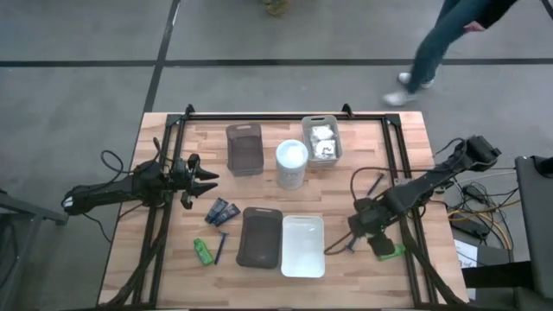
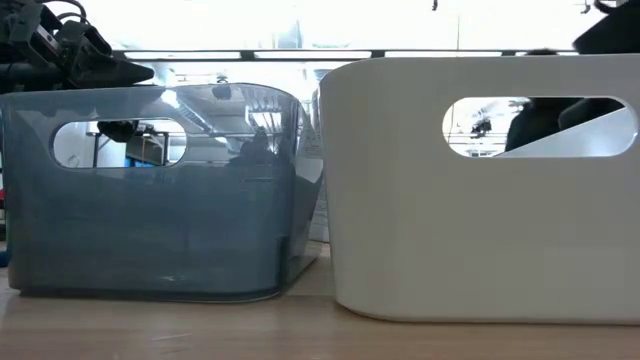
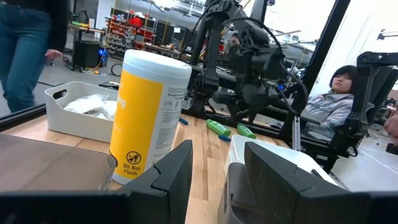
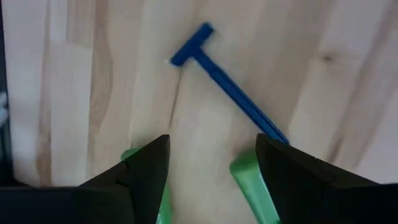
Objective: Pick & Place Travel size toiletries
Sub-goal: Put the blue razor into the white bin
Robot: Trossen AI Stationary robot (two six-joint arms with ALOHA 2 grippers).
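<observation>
Right claw (image 4: 211,165) hangs spread over a blue razor (image 4: 227,87) near the desk's (image 1: 173,268) right edge; left claw (image 3: 217,171) waits spread near the left edge.

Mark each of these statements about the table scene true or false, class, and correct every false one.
1. The tall white cylinder with a yellow label stands upright between the dark smoky tray and the grey tray of white packets. True.
2. The right gripper is shut on the slim blue razor. False: its fingers are open and the razor lies on the wood, ungripped.
3. Two dark navy tubes lie side by side on the left half of the table. True.
4. The white rectangular tray at the front holds a green bottle. False: nothing shows in it; one bright green bottle lies on the wood, left of the trays.
5. The left gripper is open. True.
</observation>
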